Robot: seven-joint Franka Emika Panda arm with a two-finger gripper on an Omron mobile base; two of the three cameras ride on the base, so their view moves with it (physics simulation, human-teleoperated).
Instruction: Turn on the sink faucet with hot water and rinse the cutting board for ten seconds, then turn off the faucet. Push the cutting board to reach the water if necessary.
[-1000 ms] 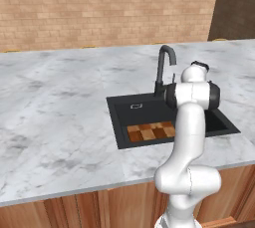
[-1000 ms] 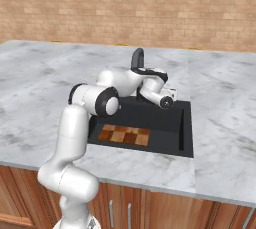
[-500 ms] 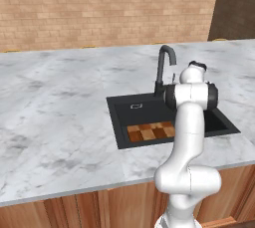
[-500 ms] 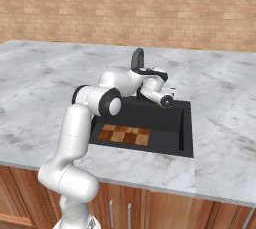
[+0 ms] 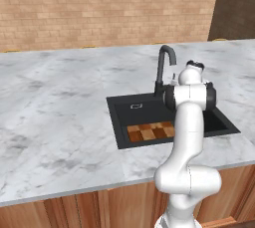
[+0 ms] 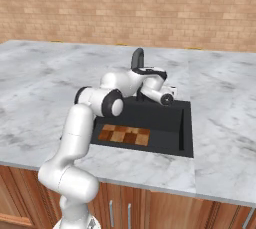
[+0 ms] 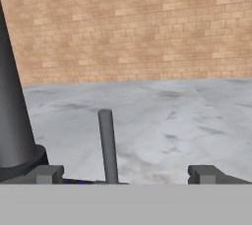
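- The sink faucet (image 5: 163,67) stands at the centre of the left base view, at the back rim of the sink (image 5: 122,115); no stream of water runs from its spout, so by my reading it is not yet on.
- The cutting board (image 6: 124,135) lies flat on the sink floor at the lower centre of the right base view, along the front wall and dry as far as I can tell.
- The hand (image 7: 125,174) sits at the bottom of the hand view with its finger tips spread wide; the small lever (image 7: 107,145) rises upright between them, pinched by neither.
- Judged from this, the task is at its start: opening to hot, the rinse, perhaps pushing the board under the spout, and shutting off all remain.
- The marble tabletop (image 5: 55,117) surrounds the basin.
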